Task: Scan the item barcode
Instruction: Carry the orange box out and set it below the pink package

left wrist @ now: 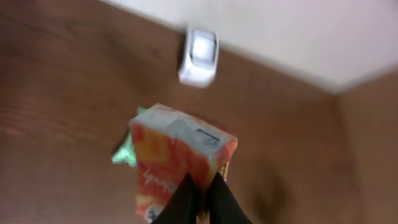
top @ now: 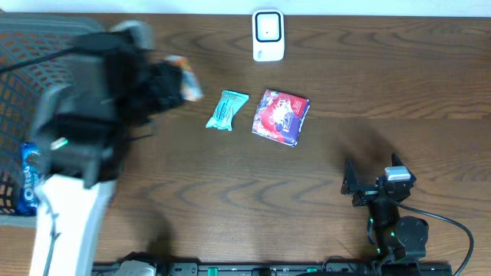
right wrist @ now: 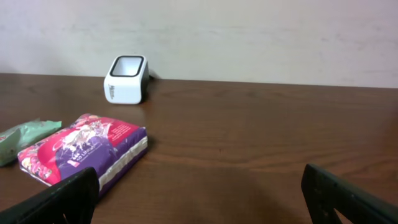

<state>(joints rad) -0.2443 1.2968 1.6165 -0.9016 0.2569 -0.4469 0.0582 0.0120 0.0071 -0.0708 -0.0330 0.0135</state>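
Left claw [top: 173, 86] is pinched shut on the orange packet [top: 188, 80]. From above, both look blurry over the brown table [top: 399, 84], just left of the green packet [top: 228, 110]. The red and purple packet [top: 281, 116] lies just beside the green one. The white scanner [top: 268, 35] stands at the far edge, well apart from the orange packet. A basket [top: 23, 54] sits at the left with a blue packet [top: 28, 176] inside. The right claw [top: 374, 175] is spread wide and holds nothing, near the front edge. From the left wrist, two black fingers [left wrist: 186, 199] squeeze one end of the orange packet [left wrist: 177, 158]. The scanner [left wrist: 199, 56] is far behind it, and a bit of the green packet [left wrist: 126, 152] peeks out at its left. From the right wrist, the wide fingers [right wrist: 59, 202] show at both bottom corners with only table between them. The red and purple packet [right wrist: 84, 149], the green packet [right wrist: 25, 137] and the scanner [right wrist: 127, 79] lie ahead on the left.
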